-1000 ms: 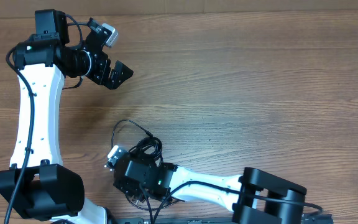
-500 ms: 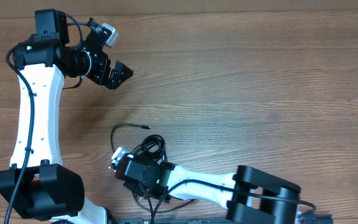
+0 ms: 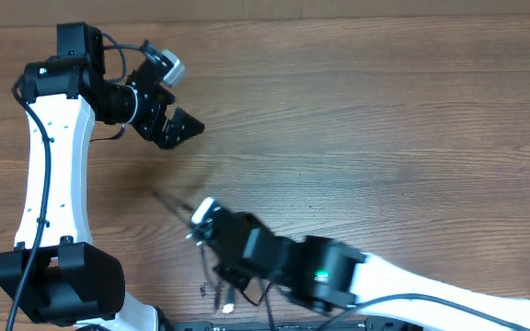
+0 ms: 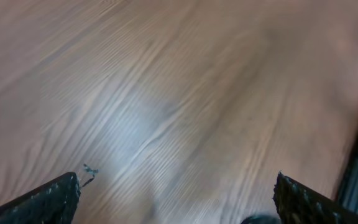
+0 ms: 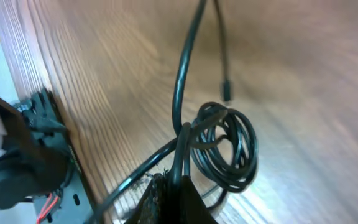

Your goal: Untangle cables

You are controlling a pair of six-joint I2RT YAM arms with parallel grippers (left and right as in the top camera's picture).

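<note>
step: knot pick-up, likely | right claw [image 5: 174,190] pinching cables [image 5: 229,146] near desk [image 3: 385,110] front edge | left claw [image 4: 179,202] spread, well apart | next: left claw should take loose end [image 5: 227,94]

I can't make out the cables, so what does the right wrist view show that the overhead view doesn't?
Right wrist only: a clear look at the cables, coiled in loops with one plug end free, pinched by the right fingers. Overhead only: the left fingers, open and well away from them. Both: the wooden table.
</note>
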